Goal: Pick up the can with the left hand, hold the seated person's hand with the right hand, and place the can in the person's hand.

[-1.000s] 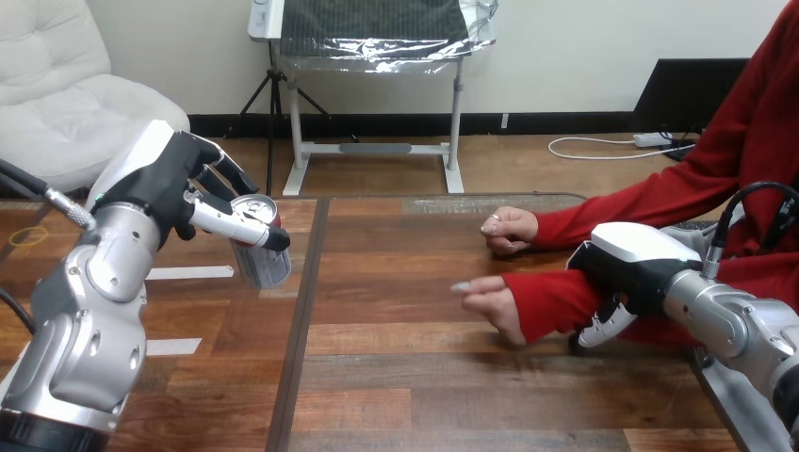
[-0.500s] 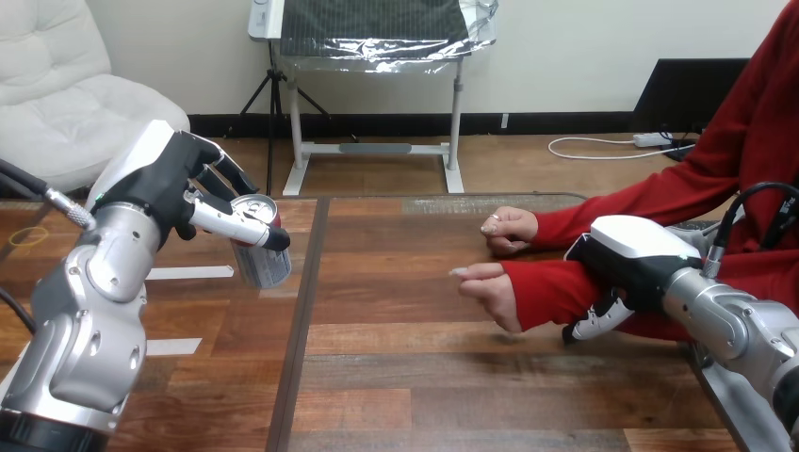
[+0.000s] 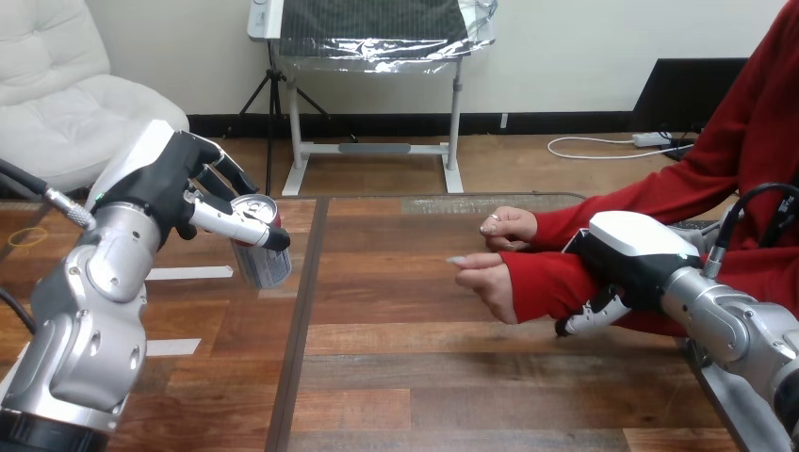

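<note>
Can [image 3: 259, 247] gripped aloft in left hand [image 3: 179, 193], well left of the person's nearer hand [image 3: 488, 285].
Thin, smooth wall, likely dentable; mid-body hold suits it. Right hand [image 3: 627, 259] curls round the forearm [image 3: 551, 282] behind that hand.

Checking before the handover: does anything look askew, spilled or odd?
The can, gripped in the left hand, leans slightly off upright; no spill shows. The right hand curls round the person's forearm, not the person's hand.

Wooden table [image 3: 424, 377], white tape strips [image 3: 188, 273] at its left, the person's farther hand [image 3: 509, 229] on its right.
</note>
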Available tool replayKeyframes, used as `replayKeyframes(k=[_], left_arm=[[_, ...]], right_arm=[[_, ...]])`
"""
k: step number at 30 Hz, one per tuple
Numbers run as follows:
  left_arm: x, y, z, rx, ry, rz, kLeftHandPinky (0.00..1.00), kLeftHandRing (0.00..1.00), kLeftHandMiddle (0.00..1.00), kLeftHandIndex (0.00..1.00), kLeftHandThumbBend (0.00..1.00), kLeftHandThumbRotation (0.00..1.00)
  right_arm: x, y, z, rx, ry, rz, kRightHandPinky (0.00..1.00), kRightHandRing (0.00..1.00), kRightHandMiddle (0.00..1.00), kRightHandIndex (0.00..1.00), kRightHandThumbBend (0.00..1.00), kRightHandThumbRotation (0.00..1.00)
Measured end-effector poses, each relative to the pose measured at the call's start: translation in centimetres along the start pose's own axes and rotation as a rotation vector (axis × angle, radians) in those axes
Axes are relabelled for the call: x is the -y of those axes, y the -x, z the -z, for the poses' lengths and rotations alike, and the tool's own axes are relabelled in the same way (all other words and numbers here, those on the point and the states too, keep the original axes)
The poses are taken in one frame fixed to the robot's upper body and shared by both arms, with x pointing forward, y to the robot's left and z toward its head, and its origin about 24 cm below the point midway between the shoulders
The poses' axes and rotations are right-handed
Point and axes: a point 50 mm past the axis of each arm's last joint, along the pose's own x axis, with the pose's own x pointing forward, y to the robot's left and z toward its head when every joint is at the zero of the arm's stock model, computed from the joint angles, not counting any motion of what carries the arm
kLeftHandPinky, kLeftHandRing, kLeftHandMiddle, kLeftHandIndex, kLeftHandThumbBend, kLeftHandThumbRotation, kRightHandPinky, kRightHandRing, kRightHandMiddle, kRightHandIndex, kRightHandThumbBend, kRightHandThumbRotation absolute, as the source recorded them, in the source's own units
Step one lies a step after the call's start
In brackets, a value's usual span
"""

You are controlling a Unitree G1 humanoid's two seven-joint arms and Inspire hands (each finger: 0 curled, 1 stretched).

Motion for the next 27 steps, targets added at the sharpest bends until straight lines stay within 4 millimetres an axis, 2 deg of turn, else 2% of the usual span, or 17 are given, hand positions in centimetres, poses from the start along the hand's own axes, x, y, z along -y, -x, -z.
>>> replayKeyframes(k=[12, 27], left_arm=[[0.01, 0.00, -0.08, 0.007, -0.002, 0.000, 0.24, 0.32, 0.39, 0.42, 0.78, 0.00], [0.02, 0.00, -0.27, 0.027, -0.007, 0.000, 0.22, 0.30, 0.38, 0.42, 0.79, 0.00]], right_arm=[[0.13, 0.00, -0.17, 0.018, -0.008, 0.023, 0.22, 0.25, 0.30, 0.28, 0.64, 0.27], [0.21, 0.02, -0.37, 0.039, -0.012, 0.035, 0.23, 0.26, 0.30, 0.29, 0.66, 0.29]])
